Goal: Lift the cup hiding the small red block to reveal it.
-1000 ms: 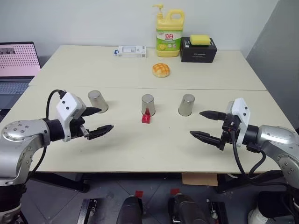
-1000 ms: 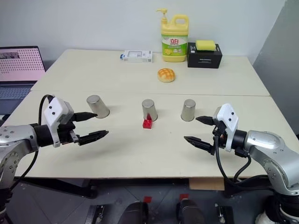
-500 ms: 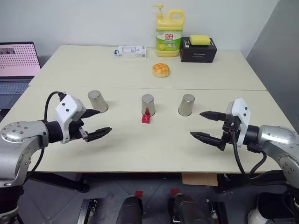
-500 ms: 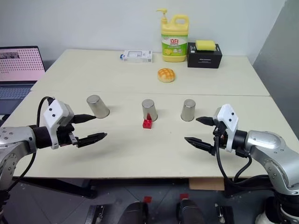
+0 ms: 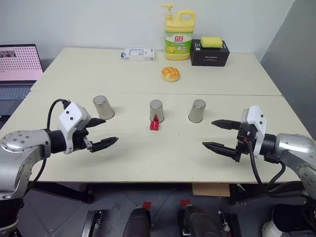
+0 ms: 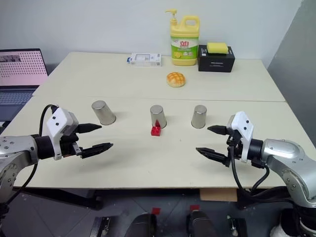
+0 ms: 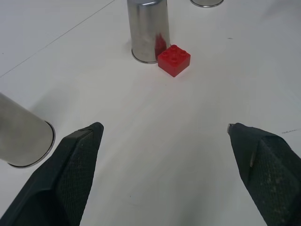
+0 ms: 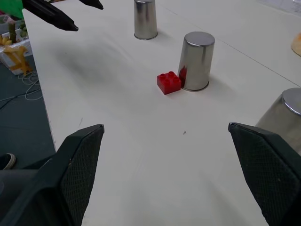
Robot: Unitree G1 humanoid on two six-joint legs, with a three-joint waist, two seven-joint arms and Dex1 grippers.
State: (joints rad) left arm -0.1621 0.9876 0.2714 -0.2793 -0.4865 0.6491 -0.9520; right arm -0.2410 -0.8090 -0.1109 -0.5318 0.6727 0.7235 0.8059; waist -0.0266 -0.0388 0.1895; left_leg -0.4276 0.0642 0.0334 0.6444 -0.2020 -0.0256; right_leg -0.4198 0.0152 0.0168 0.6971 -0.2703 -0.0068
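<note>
Your workspace: a cream table (image 5: pixel 148 158) against a pale wall (image 5: pixel 89 22).
A laptop (image 5: pixel 17 69) sits at your left.

cup (image 5: pixel 156 110): shiny bare metal | small red block (image 5: pixel 154 125): glossy studded plastic | table (image 5: pixel 148 158): smooth matt

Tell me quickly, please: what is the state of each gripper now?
Left gripper: open, holding nothing, above the table.
Right gripper: open, holding nothing, above the table.
</note>
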